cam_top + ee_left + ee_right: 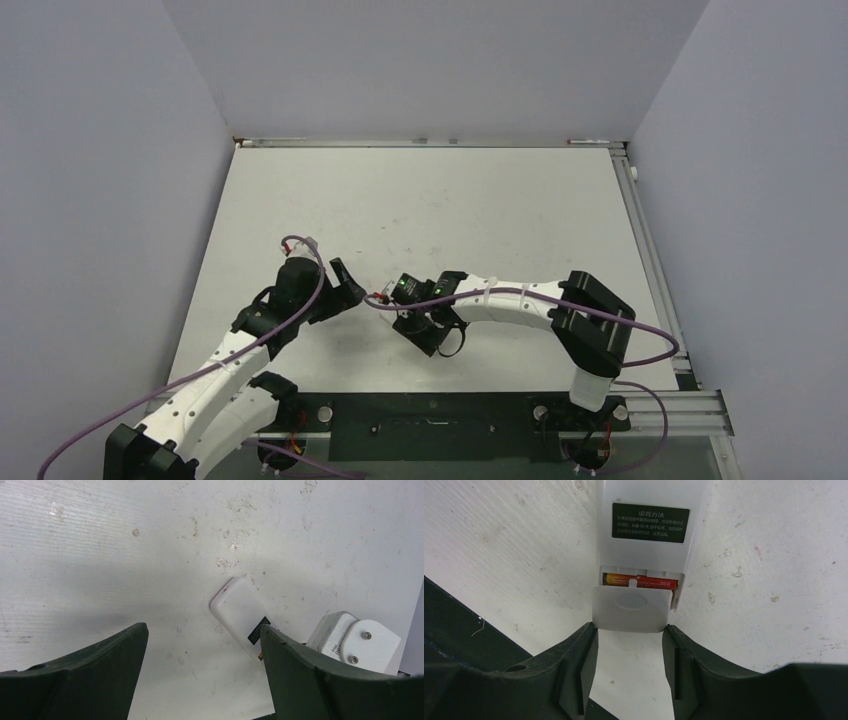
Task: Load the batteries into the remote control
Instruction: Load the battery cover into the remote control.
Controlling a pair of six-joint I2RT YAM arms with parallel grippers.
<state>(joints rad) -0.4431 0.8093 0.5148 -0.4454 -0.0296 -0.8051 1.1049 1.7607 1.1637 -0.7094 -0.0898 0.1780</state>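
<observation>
Batteries [641, 581] sit in the remote control [644, 555], lying back-up on the table [774, 580]. You're on the lid step: right gripper [631, 635] pinches the battery cover [631, 607] by its sides, half on. Left gripper [204, 628] hangs spread and empty near the remote's far end. Next: push the cover straight home; brace with left.

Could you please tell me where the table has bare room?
The table is bare across its far half, back wall to side rail, plus a small patch between the arms nearer the bases. Crowded: where left claw and right claw meet at the remote control.
</observation>
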